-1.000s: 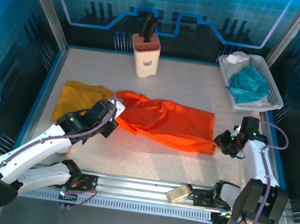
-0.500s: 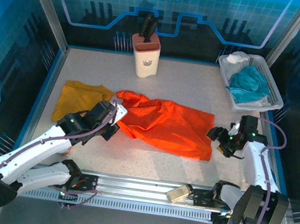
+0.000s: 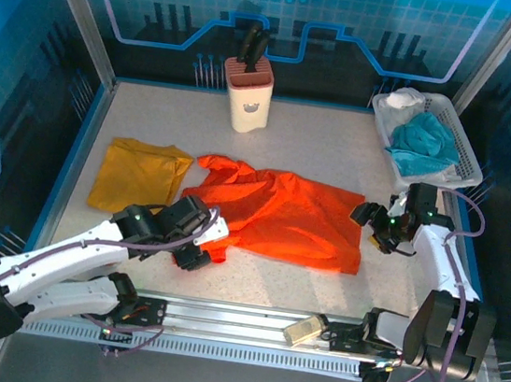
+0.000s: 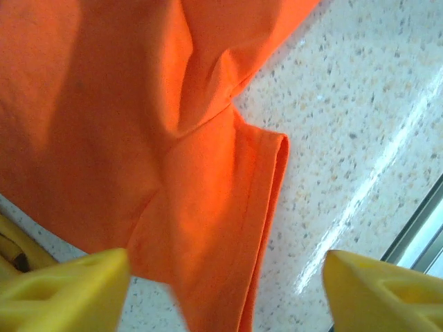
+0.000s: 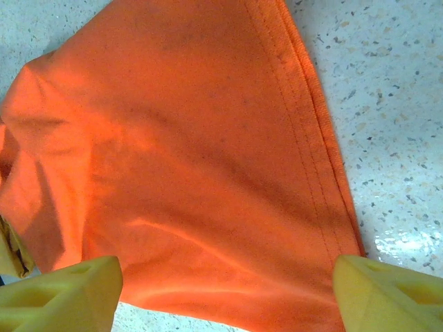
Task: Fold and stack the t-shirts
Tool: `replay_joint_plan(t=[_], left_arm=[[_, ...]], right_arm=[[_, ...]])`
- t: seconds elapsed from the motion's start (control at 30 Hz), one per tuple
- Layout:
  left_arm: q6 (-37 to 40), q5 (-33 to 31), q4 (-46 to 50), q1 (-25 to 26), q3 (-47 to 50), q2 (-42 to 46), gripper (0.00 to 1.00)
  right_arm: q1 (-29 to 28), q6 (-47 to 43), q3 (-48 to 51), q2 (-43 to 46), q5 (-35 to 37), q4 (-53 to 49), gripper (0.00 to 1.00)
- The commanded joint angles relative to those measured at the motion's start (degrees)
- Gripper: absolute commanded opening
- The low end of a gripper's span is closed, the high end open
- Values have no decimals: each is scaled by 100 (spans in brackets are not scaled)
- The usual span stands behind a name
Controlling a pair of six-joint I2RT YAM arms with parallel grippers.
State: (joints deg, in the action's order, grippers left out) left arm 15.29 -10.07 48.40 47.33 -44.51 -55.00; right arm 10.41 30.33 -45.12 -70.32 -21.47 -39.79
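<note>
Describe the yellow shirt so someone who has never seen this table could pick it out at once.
Start at the speckled table and go to its left side. There, left of the spread-out orange t-shirt, lies the mustard yellow t-shirt. It is a flat, compact rectangle, duller than its bright orange neighbour.

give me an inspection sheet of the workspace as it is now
surface: speckled table, no spills seen
job's things: orange shirt spread out and wrinkled mid-table, not folded; yellow shirt lying flat to its left, edges touching or nearly so; not stacked
clutter: knife block at the back; basket back right holding a teal cloth and a white cloth
grippers: left gripper open over a sleeve of the orange shirt; right gripper open over its hem corner
cables: purple cable loops off the right arm, another along the left arm
surroundings: blue panel walls, metal rail at the near edge
</note>
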Motion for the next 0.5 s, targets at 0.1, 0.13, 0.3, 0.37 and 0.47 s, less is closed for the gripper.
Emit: replay_joint_plan(t=[0.1, 0.13, 0.3, 0.37, 0.47], left_arm=[[-509, -1177, -500, -236, -179, 367, 99], [-693, -1098, -658, -426, -282, 310, 96], [-1683, -801, -1225, -1342, -889, -522, 76], [-2250, -904, -1404, -1562, -1166, -1035, 70], [-2852, -605, -1493, -1772, -1613, -1803, 71]], right_arm=[[-75, -142, -307, -345, -10, 375, 90], [-72, -167, -381, -425, 37, 448, 90], [-78, -174, -839, -973, 275, 766, 93], [-79, -96, -956, -1242, 304, 991, 93], [-136, -44, -1146, -1650, 496, 1279, 93]])
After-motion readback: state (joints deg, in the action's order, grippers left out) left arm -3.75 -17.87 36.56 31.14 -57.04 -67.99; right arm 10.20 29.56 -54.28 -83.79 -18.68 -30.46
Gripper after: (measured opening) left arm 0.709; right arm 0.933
